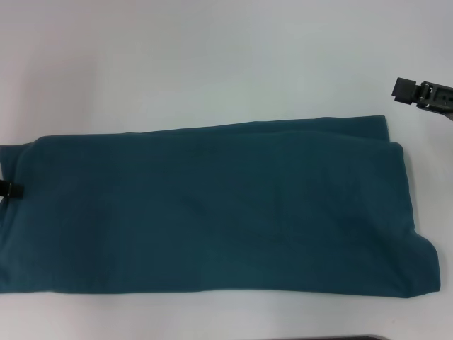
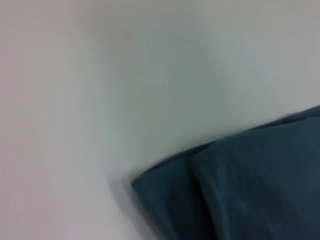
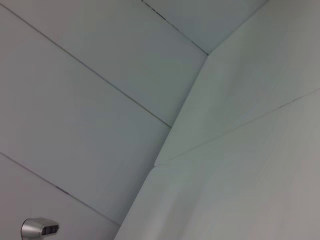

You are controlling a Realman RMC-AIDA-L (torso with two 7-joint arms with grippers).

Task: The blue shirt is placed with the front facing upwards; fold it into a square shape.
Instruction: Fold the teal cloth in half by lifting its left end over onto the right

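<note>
The shirt [image 1: 212, 209] lies flat on the white worktop [image 1: 212, 64] as a long band running across the head view, plain side up, no print showing; the sleeves and sides appear already turned in. Its right end shows two stacked layers with a rounded lower corner, and the far edge steps slightly, so the layers are not perfectly aligned. The left claw [image 1: 10, 188] sits at the band's left end, at the frame edge, on or just over the cloth; whether it is spread or pinching fabric cannot be told. The left wrist view shows a doubled corner of the cloth lying on the worktop. The right claw [image 1: 414, 92] hangs clear, beyond the far right corner and apart from the cloth; its state cannot be told either. Judgement: the remaining step is the crosswise fold, end to end. To do it well, both end corners should be gripped through all layers, lifted low, carried straight along the band, and laid edge on edge.
</note>
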